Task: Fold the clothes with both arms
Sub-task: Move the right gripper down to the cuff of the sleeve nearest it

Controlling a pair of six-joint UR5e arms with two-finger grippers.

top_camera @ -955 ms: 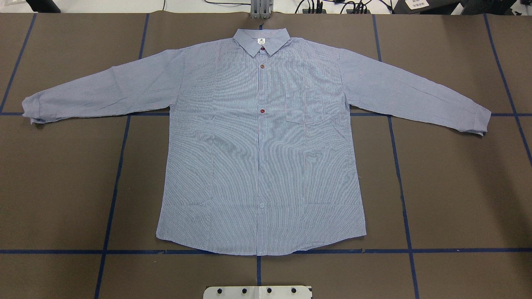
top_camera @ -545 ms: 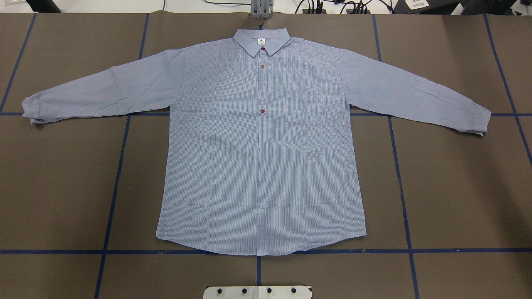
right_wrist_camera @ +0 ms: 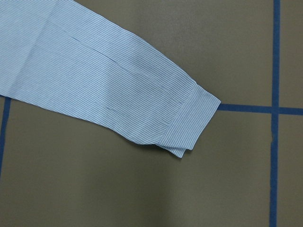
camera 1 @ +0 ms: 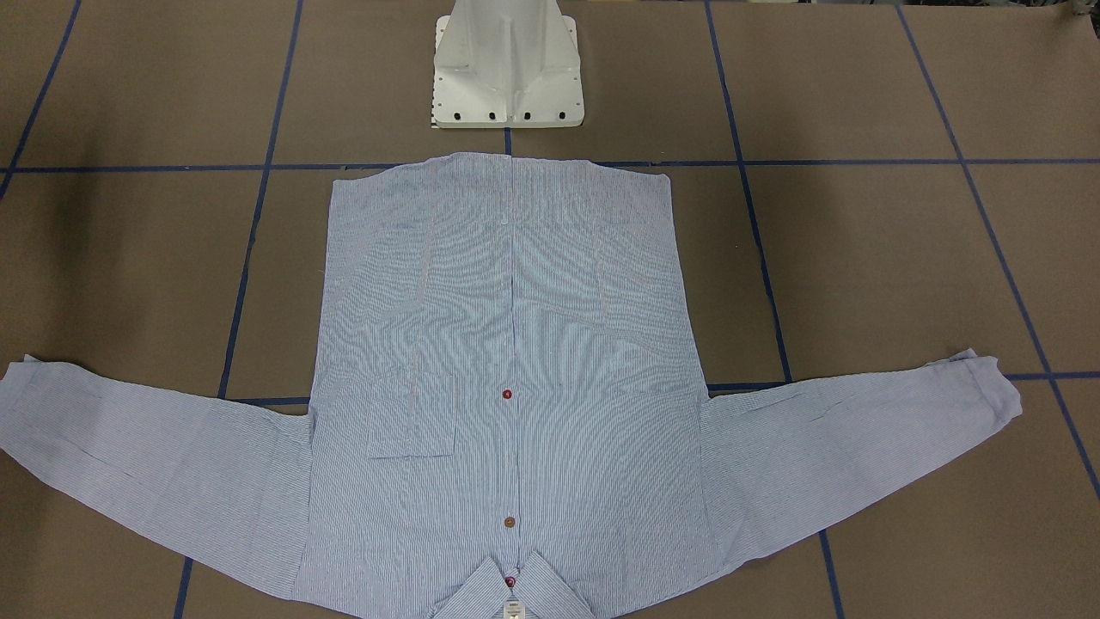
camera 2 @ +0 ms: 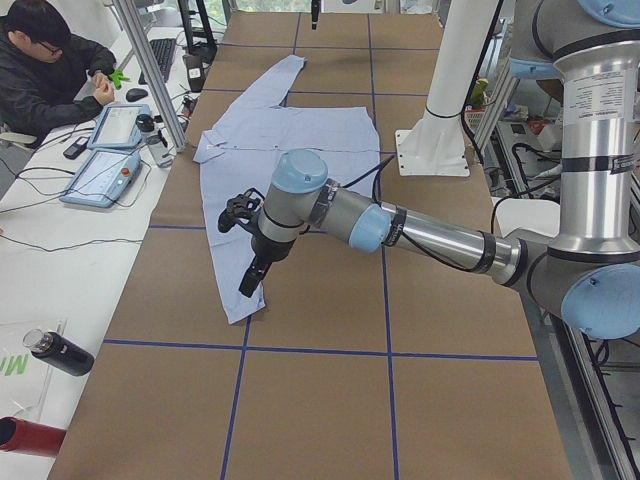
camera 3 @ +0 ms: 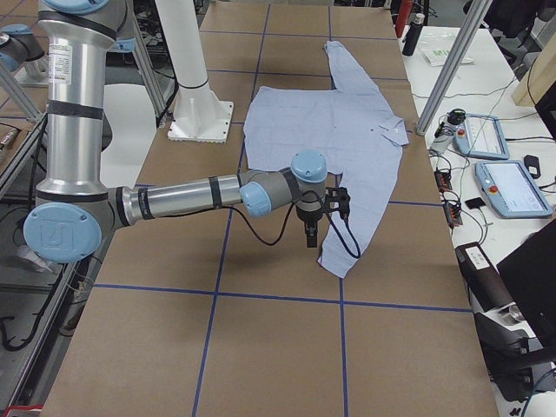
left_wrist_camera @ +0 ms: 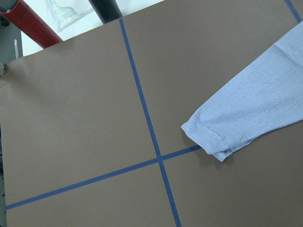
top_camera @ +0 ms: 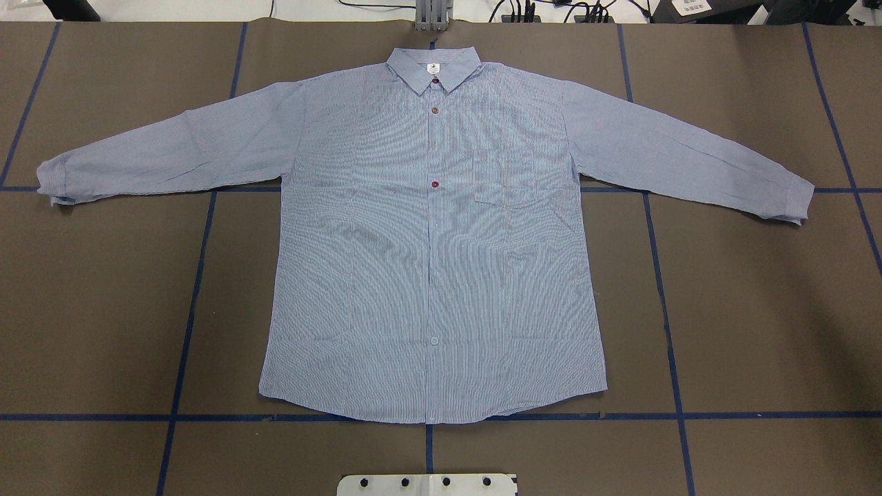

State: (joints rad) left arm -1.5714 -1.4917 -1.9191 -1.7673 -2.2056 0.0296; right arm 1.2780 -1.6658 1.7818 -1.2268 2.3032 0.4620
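Observation:
The light blue striped shirt [top_camera: 434, 241] lies flat and face up on the brown table, collar at the far edge, both sleeves spread out sideways. Neither arm shows in the overhead or front views. In the exterior left view my left gripper [camera 2: 250, 283] hangs over the near sleeve's cuff [left_wrist_camera: 213, 137]. In the exterior right view my right gripper [camera 3: 312, 236] hangs over the other cuff [right_wrist_camera: 189, 123]. I cannot tell whether either gripper is open or shut. No fingers show in the wrist views.
The white pedestal base [camera 1: 507, 69] stands just behind the shirt's hem. Blue tape lines [top_camera: 186, 331] grid the table. A person [camera 2: 45, 60] sits at a side desk with teach pendants [camera 2: 105, 150]. A black bottle [camera 2: 60, 352] and a red cylinder [left_wrist_camera: 33, 21] lie past the table's left end.

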